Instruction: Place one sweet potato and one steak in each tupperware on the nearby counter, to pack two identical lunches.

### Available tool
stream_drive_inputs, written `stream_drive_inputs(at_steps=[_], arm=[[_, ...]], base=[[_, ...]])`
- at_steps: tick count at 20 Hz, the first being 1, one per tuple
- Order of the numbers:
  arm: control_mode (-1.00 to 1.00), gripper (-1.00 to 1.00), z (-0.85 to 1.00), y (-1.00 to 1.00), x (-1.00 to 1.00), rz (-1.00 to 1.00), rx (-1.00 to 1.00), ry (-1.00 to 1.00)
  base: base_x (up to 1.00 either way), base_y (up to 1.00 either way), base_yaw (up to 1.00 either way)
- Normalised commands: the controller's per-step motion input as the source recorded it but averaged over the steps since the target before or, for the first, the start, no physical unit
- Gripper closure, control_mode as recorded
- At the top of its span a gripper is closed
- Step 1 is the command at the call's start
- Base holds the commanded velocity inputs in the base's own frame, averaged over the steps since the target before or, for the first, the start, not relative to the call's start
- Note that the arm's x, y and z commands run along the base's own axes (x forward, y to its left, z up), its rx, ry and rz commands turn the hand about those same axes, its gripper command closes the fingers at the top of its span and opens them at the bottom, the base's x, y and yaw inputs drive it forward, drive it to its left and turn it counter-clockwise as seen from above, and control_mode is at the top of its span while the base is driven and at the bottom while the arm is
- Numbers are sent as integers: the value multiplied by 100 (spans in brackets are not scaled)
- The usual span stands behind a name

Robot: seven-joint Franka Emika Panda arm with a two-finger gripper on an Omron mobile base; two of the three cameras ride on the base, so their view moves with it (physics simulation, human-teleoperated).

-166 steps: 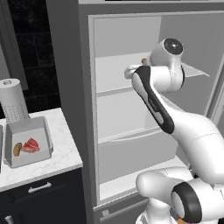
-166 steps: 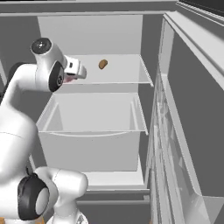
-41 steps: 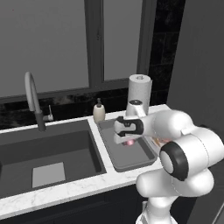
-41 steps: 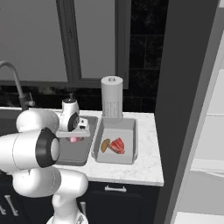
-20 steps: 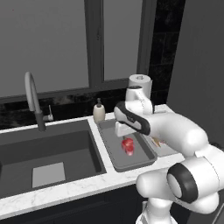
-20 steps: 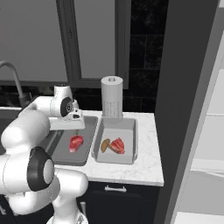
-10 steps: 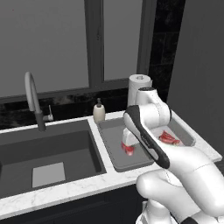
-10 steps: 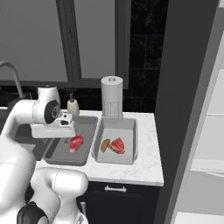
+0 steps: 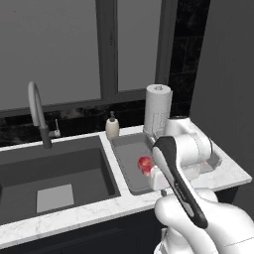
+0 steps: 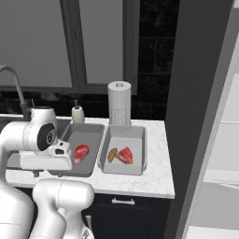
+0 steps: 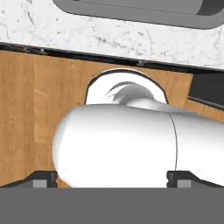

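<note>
where the two tupperware trays sit side by side on the counter, the left tray holds one steak; the right tray holds a sweet potato touching a second steak; gripper empty, fingers spread wide, aimed down past the counter edge; paper towel roll upright behind the trays.

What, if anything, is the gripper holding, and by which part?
Nothing. The gripper is open and empty; the steak lies in the left tupperware.
</note>
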Motion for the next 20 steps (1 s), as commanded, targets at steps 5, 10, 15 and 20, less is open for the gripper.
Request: stream_drive_inputs(at_steps=[5, 10, 15, 20], arm=[[-100, -100, 80, -10, -71, 0, -2, -20], [-100, -100, 100, -2, -59, 0, -1, -32], [-100, -100, 56, -8, -64, 0, 0, -21], [-100, -100, 40, -27, -36, 0, 0, -18]], base=[[0, 0, 0], [0, 0, 0], [0, 0, 0], [0, 0, 0]])
